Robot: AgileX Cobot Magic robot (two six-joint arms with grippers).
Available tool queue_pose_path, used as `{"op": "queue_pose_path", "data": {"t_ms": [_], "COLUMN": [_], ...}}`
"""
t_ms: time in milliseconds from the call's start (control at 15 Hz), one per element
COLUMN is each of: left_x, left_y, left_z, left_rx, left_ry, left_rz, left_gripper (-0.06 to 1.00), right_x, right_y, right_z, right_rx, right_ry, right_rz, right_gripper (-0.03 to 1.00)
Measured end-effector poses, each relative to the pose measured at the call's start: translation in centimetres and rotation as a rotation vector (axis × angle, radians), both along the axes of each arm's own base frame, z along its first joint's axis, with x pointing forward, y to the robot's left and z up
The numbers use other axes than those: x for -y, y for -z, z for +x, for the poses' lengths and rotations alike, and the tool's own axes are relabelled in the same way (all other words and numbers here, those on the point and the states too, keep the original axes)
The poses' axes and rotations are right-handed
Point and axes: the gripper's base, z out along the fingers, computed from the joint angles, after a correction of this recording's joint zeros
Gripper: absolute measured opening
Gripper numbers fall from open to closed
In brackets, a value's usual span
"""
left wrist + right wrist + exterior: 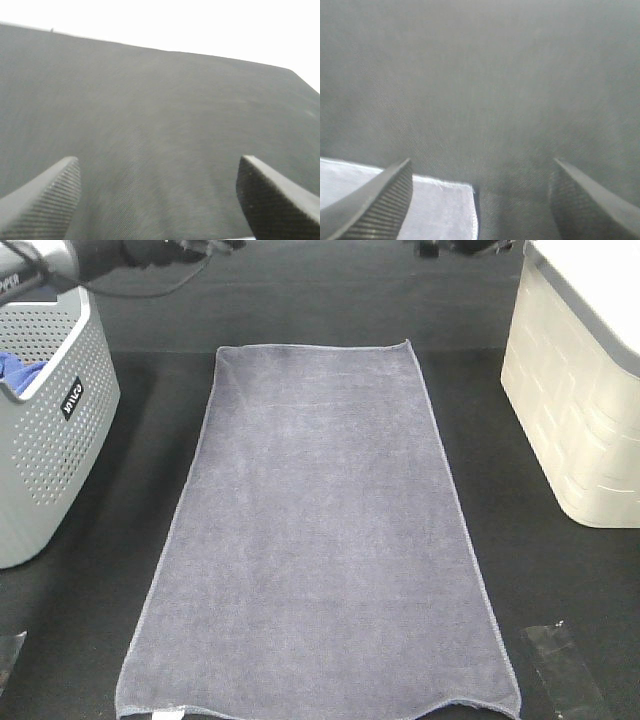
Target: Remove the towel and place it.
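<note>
Towel [320, 540] lies flat and lengthwise at the middle of the black table [560, 570], a grey perforated basket [45, 440] at 9 o'clock and a cream bin [575, 410] at 2 o'clock. Left claw [157, 195] and right claw [480, 200] both hang spread and empty over dark cloth; a towel corner [445, 210] shows under the right one.

The high camera looked steeply down on the desk [330, 310], the towel [320, 540] filling mid-view. Each wrist camera sat well above the dark cloth, looking out between its own fingers [50, 200] [380, 200]; the right one shared a towel corner [445, 210] with the high view.
</note>
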Motion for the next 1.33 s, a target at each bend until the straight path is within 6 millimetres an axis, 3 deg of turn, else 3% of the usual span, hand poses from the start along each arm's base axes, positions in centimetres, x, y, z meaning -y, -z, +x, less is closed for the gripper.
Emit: {"op": "queue_pose_path", "data": {"t_ms": [200,400,667,800,1000,1200,1333], "left_x": [1.2,0.8,-0.6,-1.2,-2.3,-3.3,-4.1], "left_y": [-5.0,-10.2,-15.8,-17.1,-17.1,-18.1,-18.3], "left_z": [-2.0,-5.1,-9.6,-11.4,-13.3,-15.3,-18.2], "left_rx": [0.009,-0.101,-0.225,-0.302,-0.476,-0.511,-0.569], "left_ry": [0.075,0.125,0.151,0.178,0.170,0.126,0.131], "left_rz": [0.187,0.299,0.380,0.444,0.532,0.535,0.537], "left_gripper": [0.80,0.79,0.74,0.74,0.74,0.74,0.74], "right_x": [0.5,1.1,1.8,2.0,2.1,2.8,3.5], "right_y": [-4.1,-7.7,-9.6,-9.4,-9.4,-10.0,-9.8], "right_z": [-2.3,-5.4,-8.9,-9.5,-10.7,-14.2,-17.2], "right_rx": [-0.080,-0.215,-0.435,-0.507,-0.543,-0.600,-0.658], "right_ry": [0.006,0.010,0.014,0.015,0.011,0.012,0.013], "right_rz": [-0.013,-0.029,-0.069,-0.085,-0.082,-0.095,-0.107], "right_gripper": [0.71,0.71,0.71,0.71,0.71,0.71,0.71]}}
